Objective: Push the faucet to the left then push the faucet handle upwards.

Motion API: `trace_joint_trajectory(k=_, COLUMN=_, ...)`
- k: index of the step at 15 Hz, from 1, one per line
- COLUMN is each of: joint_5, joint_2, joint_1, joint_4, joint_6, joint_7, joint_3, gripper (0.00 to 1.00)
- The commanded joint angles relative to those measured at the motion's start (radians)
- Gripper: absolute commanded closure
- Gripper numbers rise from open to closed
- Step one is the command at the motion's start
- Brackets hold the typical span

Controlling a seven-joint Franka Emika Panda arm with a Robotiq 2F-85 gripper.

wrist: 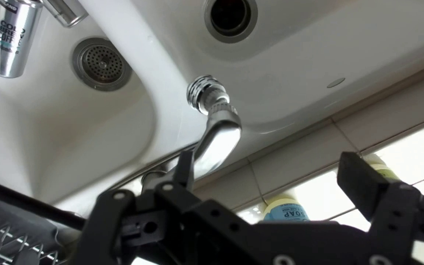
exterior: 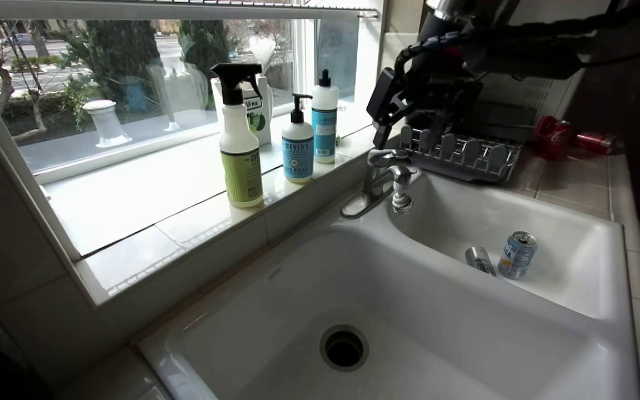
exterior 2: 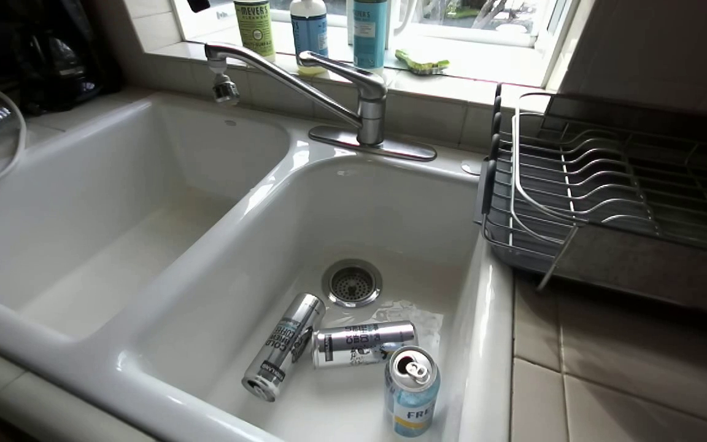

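Faucet (wrist: 216, 141) below gripper (wrist: 269, 165), partly behind 1 finger (wrist: 184, 170).

Faucet (exterior 2: 370, 116), silver; tool (wrist: 267, 163), black; sink (exterior 2: 71, 184), white; spray bottle (exterior: 242, 175), white, lime green and black; upright can (exterior 2: 412, 399), pale blue with yellow band; drain strainer (wrist: 102, 64), grey with round perforations.

Gripper (wrist: 267, 165) points down; fingers (wrist: 361, 186) wide apart

Grn btl (exterior 2: 256, 29): MEYER'S, pump btl (exterior: 298, 151): MEYER'S & SOAP, silv. can (wrist: 10, 40): COLD BREW, blue can (exterior 2: 413, 398): FRE
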Motion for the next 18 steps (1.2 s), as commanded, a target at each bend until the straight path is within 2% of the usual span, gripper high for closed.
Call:
trace_joint_trajectory(k=1, joint_5=-0.134, joint_2=-0.063, joint_1=-0.031, joint_4=-0.007, joint_6=-0.098, joint_7=-0.014, joint_3=0.014, gripper=0.00)
trace_joint_trajectory(k=4, joint_5=-0.264, joint_2=-0.066, joint_1=-0.057, joint_4=0.013, joint_6=-0.203, joint_7=-0.072, joint_3=0.010, gripper=0.00)
trace_joint_trajectory(k=7, joint_5=-0.372, joint_2=-0.040, joint_1=-0.071, joint_4=0.031, joint_6=-0.248, joint_7=-0.179, joint_3=0.000, gripper=0.00)
trace_joint_trajectory(k=8, joint_5=-0.378, joint_2=-0.033, joint_1=-0.073, joint_4=0.034, joint_6=-0.224, joint_7=-0.190, joint_3=-0.006, gripper=0.00)
trace_joint_trajectory(k=9, joint_5=-0.338, joint_2=-0.054, joint_1=-0.067, joint_4=0.015, joint_6=-0.217, joint_7=-0.147, joint_3=-0.004, gripper=0.00)
trace_joint_trajectory(k=14, joint_5=-0.361, joint_2=-0.040, joint_1=-0.071, joint_4=0.025, joint_6=-0.217, joint_7=-0.178, joint_3=-0.009, gripper=0.00)
trace_joint_trajectory(k=18, joint_5=-0.433, joint_2=0.029, joint_1=-0.059, joint_4=0.034, joint_6=-0.203, joint_7=-0.378, joint_3=-0.017, gripper=0.00)
